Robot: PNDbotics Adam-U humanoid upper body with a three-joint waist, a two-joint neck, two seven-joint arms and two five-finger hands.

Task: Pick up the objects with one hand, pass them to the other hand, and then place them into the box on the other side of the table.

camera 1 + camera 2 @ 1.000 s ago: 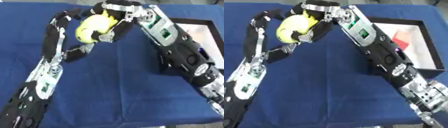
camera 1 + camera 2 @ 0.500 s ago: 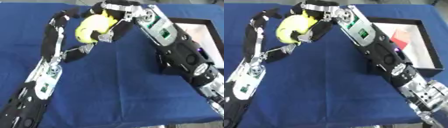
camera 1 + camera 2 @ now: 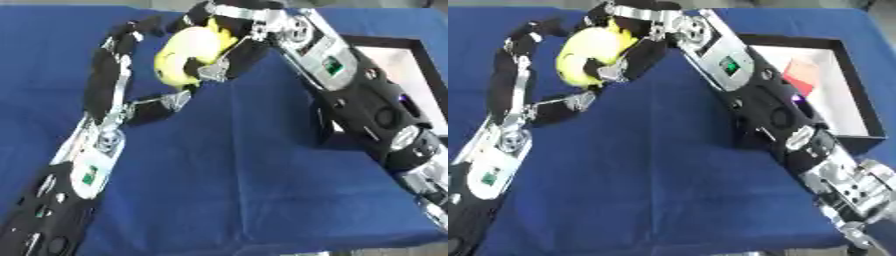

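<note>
A round yellow object (image 3: 182, 56) hangs above the blue table at the top centre, held in my right hand. My right hand (image 3: 238, 50) comes down over it from the upper right, its black fingers curled round the object's right side. My left hand (image 3: 131, 115) reaches up from the lower left. Its thumb touches the object's underside, and its long fingers arch round the far left side with a gap of blue showing between. A black box with a white floor (image 3: 859, 90) stands at the right edge, partly behind my right forearm.
Inside the box lies a flat red thing (image 3: 802, 72), and a small purple light shows on my right forearm. The blue cloth (image 3: 227, 190) covers the whole table. My right forearm (image 3: 367, 105) lies between the table's middle and the box.
</note>
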